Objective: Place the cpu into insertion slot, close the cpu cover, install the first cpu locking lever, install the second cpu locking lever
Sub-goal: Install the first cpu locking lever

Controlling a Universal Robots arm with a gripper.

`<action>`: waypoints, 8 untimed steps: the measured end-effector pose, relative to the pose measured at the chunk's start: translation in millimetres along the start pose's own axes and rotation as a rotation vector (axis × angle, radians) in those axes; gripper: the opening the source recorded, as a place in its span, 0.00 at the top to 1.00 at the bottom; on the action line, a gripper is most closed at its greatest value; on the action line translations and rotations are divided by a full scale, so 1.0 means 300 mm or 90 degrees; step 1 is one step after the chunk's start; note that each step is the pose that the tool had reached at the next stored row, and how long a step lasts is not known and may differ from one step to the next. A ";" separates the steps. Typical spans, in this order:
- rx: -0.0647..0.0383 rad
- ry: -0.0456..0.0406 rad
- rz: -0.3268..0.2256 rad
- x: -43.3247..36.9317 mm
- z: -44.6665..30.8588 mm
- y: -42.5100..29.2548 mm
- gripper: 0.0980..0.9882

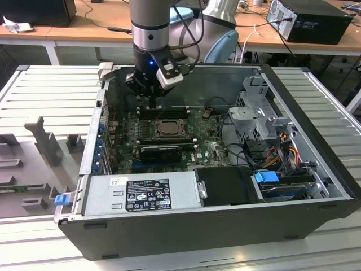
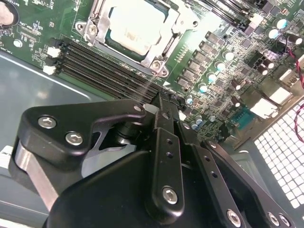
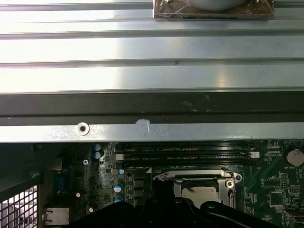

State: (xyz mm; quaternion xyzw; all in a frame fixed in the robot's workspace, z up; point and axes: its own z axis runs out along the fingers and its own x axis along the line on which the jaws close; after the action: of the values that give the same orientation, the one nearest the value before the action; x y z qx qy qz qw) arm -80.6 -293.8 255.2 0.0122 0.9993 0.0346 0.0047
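The cpu [image 2: 133,26] lies flat in the insertion slot [image 1: 168,129] on the green motherboard [image 1: 211,148]; its silvery top shows through the cut-out. The grey cpu cover [image 2: 97,21] lies down around it as a metal frame. Both wrist views show the socket, with the cpu [image 3: 202,192] and the cover's rim [image 3: 228,180] visible. My gripper [image 1: 152,104] hangs just above the black memory slots [image 2: 102,71], on the far side of the socket from the power supply. Its black fingers [image 2: 164,123] are pressed together and hold nothing. I cannot make out how the locking levers stand.
The open computer case [image 1: 316,147] walls in the board. A power supply [image 1: 141,195] sits along the near side and a drive cage [image 1: 254,110] with cables on the exterior view's right. A black heatsink block [image 1: 161,151] lies just in front of the socket. Grey fixtures [image 1: 42,141] stand outside the case.
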 end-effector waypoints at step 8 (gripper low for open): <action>0.000 -0.0001 0.000 -0.027 0.003 0.001 0.99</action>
State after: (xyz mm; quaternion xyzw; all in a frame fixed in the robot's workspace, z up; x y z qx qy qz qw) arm -72.5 -293.8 254.5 0.0122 0.9993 0.0346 0.0048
